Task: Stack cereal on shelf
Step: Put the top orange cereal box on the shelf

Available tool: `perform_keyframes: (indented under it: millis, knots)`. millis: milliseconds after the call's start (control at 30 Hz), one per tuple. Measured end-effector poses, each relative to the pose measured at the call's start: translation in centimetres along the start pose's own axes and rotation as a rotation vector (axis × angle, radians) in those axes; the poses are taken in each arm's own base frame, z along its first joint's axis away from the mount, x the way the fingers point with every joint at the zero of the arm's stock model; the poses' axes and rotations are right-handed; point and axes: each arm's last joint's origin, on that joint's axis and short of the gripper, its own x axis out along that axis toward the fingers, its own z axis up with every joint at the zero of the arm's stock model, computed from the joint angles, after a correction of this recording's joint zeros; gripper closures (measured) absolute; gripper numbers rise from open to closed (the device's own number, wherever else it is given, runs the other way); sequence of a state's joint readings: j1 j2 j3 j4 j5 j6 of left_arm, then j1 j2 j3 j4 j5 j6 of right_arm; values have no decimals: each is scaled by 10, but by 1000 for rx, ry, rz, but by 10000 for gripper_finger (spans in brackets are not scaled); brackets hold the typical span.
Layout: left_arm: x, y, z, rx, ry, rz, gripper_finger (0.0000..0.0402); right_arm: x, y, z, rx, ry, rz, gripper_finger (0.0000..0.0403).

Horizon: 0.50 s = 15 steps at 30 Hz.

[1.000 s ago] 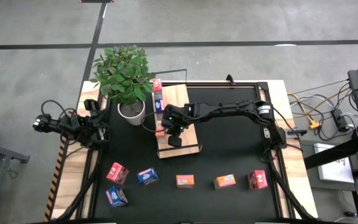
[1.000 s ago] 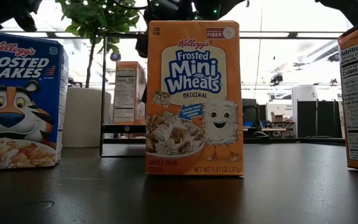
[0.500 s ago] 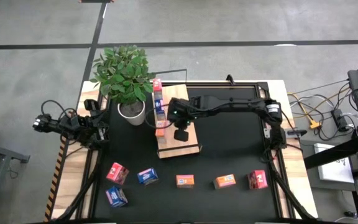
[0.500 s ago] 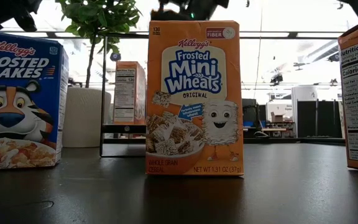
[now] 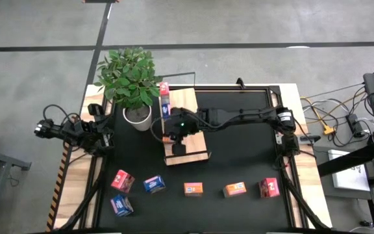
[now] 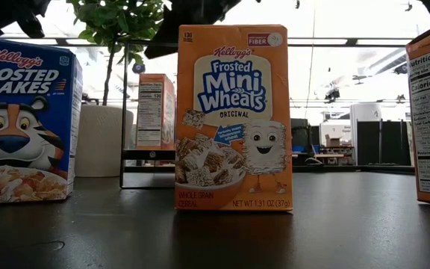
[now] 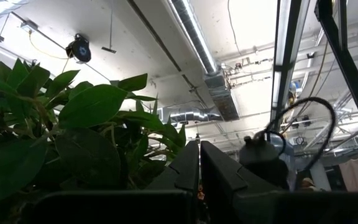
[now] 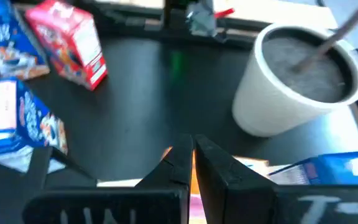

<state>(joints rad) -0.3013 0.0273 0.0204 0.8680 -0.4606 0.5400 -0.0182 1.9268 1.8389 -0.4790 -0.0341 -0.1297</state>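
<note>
We see the right tool (image 5: pixel 178 147), its flat dark fingers pressed together on nothing, poised over the light-wood shelf (image 5: pixel 197 140), a rectangular board edged in thin black wire, where cardboard cereal boxes (image 5: pixel 165 107) stand in a line along one edge beside the white cylindrical plant pot (image 5: pixel 137 116). Across the matte black counter (image 5: pixel 239 156) we count six more small printed boxes (image 5: pixel 193 188), pink-red, blue and orange. The left tool (image 7: pixel 199 171), likewise clenched empty, rests at the counter's left edge by the leafy plant (image 5: pixel 130 77).
</note>
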Motion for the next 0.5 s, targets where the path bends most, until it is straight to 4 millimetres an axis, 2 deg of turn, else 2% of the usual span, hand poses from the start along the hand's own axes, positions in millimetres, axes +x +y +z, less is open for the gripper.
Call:
perform_keyframes:
  millis: [167,500]
  knots:
    - [0,0,0,2,3,-2,402,15,5,-8,0,35,12,394]
    - [0,0,0,2,3,-2,402,11,6,-14,-7,107,22,394]
